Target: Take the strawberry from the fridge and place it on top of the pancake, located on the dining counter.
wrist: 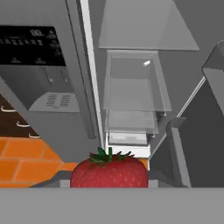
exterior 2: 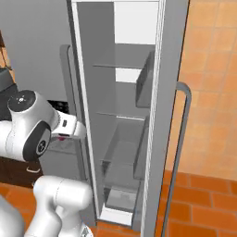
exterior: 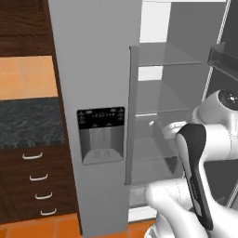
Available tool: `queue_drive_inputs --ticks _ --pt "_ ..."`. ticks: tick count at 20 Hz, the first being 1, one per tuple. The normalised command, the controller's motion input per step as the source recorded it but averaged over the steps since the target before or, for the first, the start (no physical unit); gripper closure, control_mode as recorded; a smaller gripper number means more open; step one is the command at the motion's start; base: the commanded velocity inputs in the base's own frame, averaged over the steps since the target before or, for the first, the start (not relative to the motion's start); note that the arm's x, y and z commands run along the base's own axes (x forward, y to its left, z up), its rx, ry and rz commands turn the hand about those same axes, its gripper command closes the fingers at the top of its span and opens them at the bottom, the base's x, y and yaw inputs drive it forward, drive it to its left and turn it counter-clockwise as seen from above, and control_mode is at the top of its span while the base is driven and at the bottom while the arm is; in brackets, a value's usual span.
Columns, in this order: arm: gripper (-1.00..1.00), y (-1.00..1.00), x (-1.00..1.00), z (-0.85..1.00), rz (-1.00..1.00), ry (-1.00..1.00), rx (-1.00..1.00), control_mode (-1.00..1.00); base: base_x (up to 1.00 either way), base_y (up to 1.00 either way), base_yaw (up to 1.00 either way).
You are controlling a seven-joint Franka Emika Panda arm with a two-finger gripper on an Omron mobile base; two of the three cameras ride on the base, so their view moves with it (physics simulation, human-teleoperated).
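Between the fingertips, at the very bottom of the hand view, sat the strawberry [wrist: 109,170], red with its green leaves up. The tips themselves showed in part, one on each side of the berry, so the gripper [wrist: 109,178] was judged to be partly closed on it, with the jaws neither wide nor fully shut, since the fruit filled the gap between them. It was held outside the fridge [exterior: 93,69], in front of the open compartment, and the camera looked back at the glass shelves [wrist: 144,39] and the clear drawers [wrist: 133,98] below them. This position makes sense if the berry was to travel away from the appliance to the pancake; neither the pancake nor the dining counter was in sight, so that part of the task was not yet done.

Around it, the closed door with the black dispenser panel [exterior: 101,118] stood to one side, and the open door [exterior 2: 171,92] with its long handle [exterior 2: 180,152] and its bins [exterior 2: 144,85] stood to the other. The arm reached between these two, so both doors, and the shelf edges, were the things that a swing of the arm could hit. Beyond the fridge were dark wood drawers [exterior: 39,181] under a dark stone top [exterior: 30,123], an orange tiled floor [wrist: 22,164] and an orange tiled wall [exterior 2: 213,69].
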Motion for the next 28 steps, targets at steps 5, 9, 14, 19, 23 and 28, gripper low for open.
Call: queue_drive_inputs --ticks 5,9,14,19,23,28 --pt "1.0 0.0 0.0 0.0 0.0 0.0 0.0 1.0 -0.92 0.99 0.09" --pt "1.0 0.0 0.0 0.0 0.0 0.0 0.0 1.0 -0.16 0.95 0.68" --pt "1.0 0.0 0.0 0.0 0.0 0.0 0.0 1.0 0.0 0.66 0.9" --pt "1.0 0.0 0.0 0.0 0.0 0.0 0.0 1.0 0.0 0.42 0.95" --pt "1.0 0.0 0.0 0.0 0.0 0.0 0.0 1.0 0.0 0.16 0.97" --pt "1.0 0.0 0.0 0.0 0.0 0.0 0.0 1.0 0.0 0.16 0.99"
